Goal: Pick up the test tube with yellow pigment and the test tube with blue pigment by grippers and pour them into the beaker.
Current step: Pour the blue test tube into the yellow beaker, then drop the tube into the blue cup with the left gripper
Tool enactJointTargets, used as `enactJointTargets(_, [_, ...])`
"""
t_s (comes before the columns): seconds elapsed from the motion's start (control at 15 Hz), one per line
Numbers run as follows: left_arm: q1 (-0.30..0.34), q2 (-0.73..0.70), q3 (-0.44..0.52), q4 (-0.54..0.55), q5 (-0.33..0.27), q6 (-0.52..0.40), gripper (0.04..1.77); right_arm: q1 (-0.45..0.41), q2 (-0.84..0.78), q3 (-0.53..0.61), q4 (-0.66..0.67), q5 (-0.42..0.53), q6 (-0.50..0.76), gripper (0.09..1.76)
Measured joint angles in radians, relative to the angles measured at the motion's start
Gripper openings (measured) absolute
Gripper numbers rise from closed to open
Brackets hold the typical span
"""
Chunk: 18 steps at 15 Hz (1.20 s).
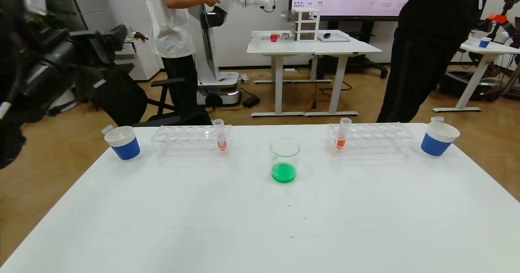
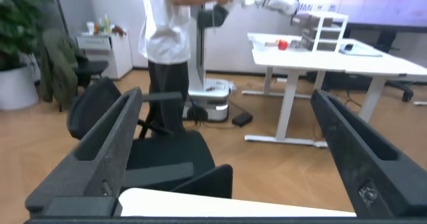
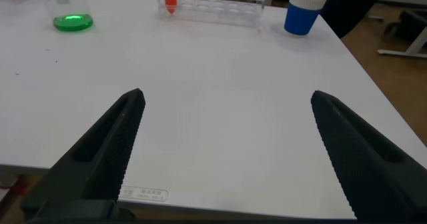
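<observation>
Bare near half of white table (image 1: 260,224), beaker (image 1: 284,160) mid-table, tube racks (image 1: 191,141) and paper cups (image 1: 123,142) lining far edge

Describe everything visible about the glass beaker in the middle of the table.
The clear glass cylindrical beaker stands upright near the middle of the white table, between two clear plastic tube racks. It has a lipped rim, open top and straight walls. A shallow pool of bright green liquid covers its bottom; the rest is empty. Nothing touches it but the tabletop. The right wrist view shows it far from that end effector.
</observation>
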Motion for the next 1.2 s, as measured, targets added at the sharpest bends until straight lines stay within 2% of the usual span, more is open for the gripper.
enactJointTargets(0.2, [0.001,-0.249,0.121,0.064,-0.003,0.041,1.75,0.0,0.0,0.0,0.0,0.0,0.0,1.74])
enactJointTargets(0.33, [0.001,-0.424,0.178,0.159,-0.005,0.054,1.75,0.0,0.0,0.0,0.0,0.0,0.0,1.74])
enactJointTargets(0.53, [0.001,-0.69,0.23,0.382,-0.007,0.063,1.75,0.0,0.0,0.0,0.0,0.0,0.0,1.74])
enactJointTargets(0.93, [0.0,-1.168,0.269,0.894,-0.006,0.065,1.75,0.0,0.0,0.0,0.0,0.0,0.0,1.74])
enactJointTargets(1.07, [0.005,-1.292,0.306,0.965,-0.036,0.063,1.75,0.0,0.0,0.0,0.0,0.0,0.0,1.74])
enactJointTargets(1.2, [0.015,-1.406,0.375,0.977,-0.097,0.062,1.75,0.0,0.0,0.0,0.0,0.0,0.0,1.74])
